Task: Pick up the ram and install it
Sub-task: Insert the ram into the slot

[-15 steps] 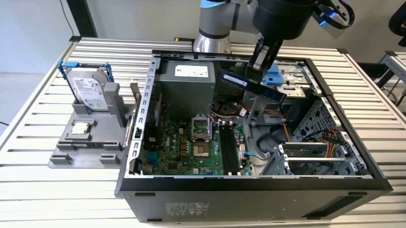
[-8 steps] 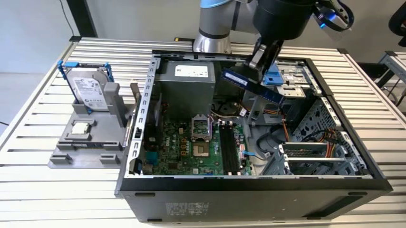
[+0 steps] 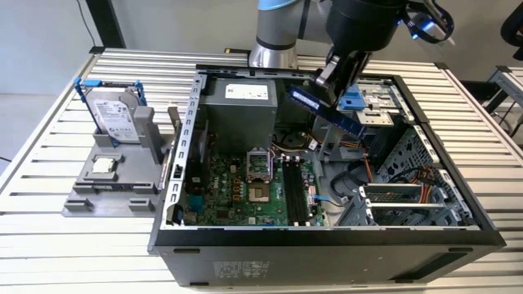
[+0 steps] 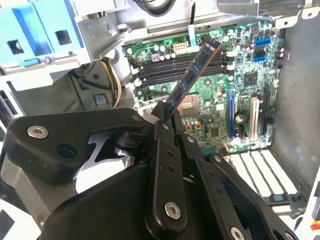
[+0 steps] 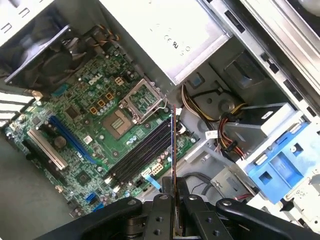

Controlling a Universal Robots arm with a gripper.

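My gripper (image 3: 335,82) is shut on the ram (image 3: 325,110), a slim dark blue stick held tilted in the air above the open computer case. In the second wrist view the ram (image 4: 192,75) sticks out from between the black fingers (image 4: 165,127) toward the motherboard (image 4: 245,75). In the first wrist view the ram (image 5: 173,150) shows edge-on, hanging over the long black memory slots (image 5: 142,150). In the exterior view those slots (image 3: 296,190) lie on the green motherboard (image 3: 237,196), well below the ram.
The case (image 3: 327,245) has tall metal walls around the board. A grey power supply (image 3: 237,107) and blue drive bays (image 3: 359,101) stand at the back. On the exterior view's left, a grey stand (image 3: 114,177) holds a silver hard drive (image 3: 114,119) and a small chip (image 3: 104,165).
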